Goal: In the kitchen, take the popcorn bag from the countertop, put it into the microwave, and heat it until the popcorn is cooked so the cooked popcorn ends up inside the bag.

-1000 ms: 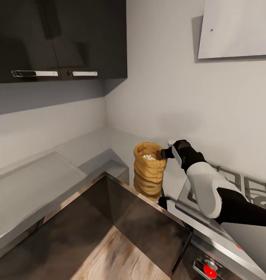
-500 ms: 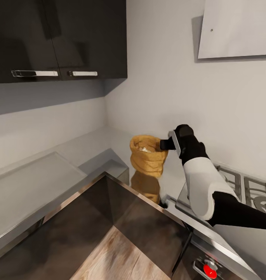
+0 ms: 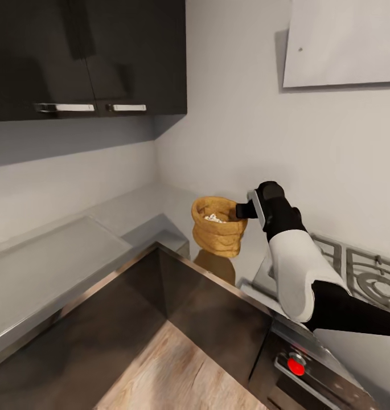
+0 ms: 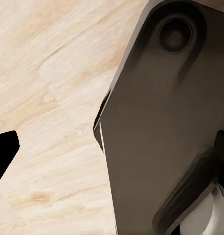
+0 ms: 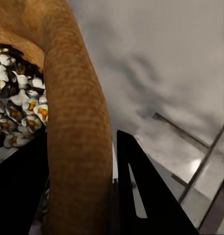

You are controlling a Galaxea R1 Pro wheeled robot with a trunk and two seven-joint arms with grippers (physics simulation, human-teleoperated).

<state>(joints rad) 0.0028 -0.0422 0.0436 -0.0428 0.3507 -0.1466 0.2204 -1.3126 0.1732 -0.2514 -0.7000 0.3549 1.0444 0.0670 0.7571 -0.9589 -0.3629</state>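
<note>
The tan popcorn bag [image 3: 219,233] hangs just over the grey countertop [image 3: 132,213] in the corner, its reflection on the glossy surface below it. Whitish popcorn [image 3: 213,218] shows inside its open top. My right gripper [image 3: 240,212] is shut on the bag's rolled rim from the hob side. In the right wrist view the rim [image 5: 72,122] runs between the two black fingers [image 5: 141,196], beside popped popcorn [image 5: 16,107]. The left wrist view looks down at wooden floor [image 4: 53,98], with one dark fingertip [image 4: 1,156] at either edge. The microwave is out of view.
Dark upper cabinets [image 3: 86,57] hang over the left run of worktop. A grated gas hob [image 3: 360,273] lies to the right of the bag, above an oven front with a red knob [image 3: 296,366]. A pale hood [image 3: 343,42] is on the wall. Wooden floor [image 3: 172,376] lies below.
My right gripper has raised the bag off the countertop and drawn it slightly sideways. The head view has shifted a little between frames.
</note>
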